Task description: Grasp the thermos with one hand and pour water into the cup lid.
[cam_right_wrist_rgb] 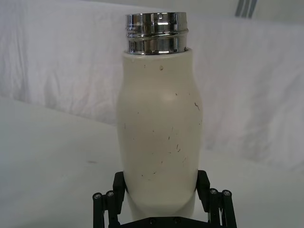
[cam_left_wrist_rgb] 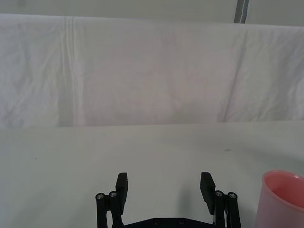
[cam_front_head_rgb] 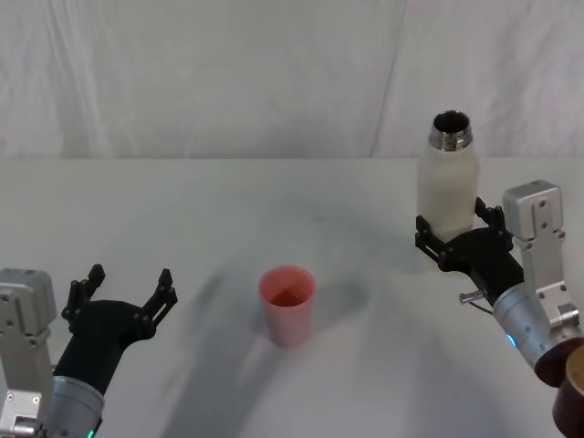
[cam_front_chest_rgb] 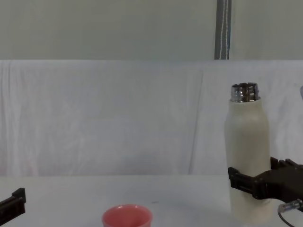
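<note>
The cream-white thermos (cam_front_head_rgb: 447, 182) stands upright at the right of the table, its steel neck uncapped. My right gripper (cam_front_head_rgb: 456, 228) is shut on its lower body, one black jaw pressed against each side, as the right wrist view shows with the thermos (cam_right_wrist_rgb: 159, 128) between the fingers of the gripper (cam_right_wrist_rgb: 161, 190). In the chest view the thermos (cam_front_chest_rgb: 247, 142) rises above that gripper (cam_front_chest_rgb: 251, 182). The pink cup lid (cam_front_head_rgb: 287, 301) stands mid-table, well left of the thermos. My left gripper (cam_front_head_rgb: 130, 278) rests open at the near left, the cup lid (cam_left_wrist_rgb: 282, 199) off to its side. The water is hidden.
A white cloth covers the table (cam_front_head_rgb: 274, 201), with a white drape behind it. A brown round object (cam_front_head_rgb: 575, 392) sits at the near right corner beside my right arm. A grey pole (cam_front_chest_rgb: 223, 28) stands behind the drape.
</note>
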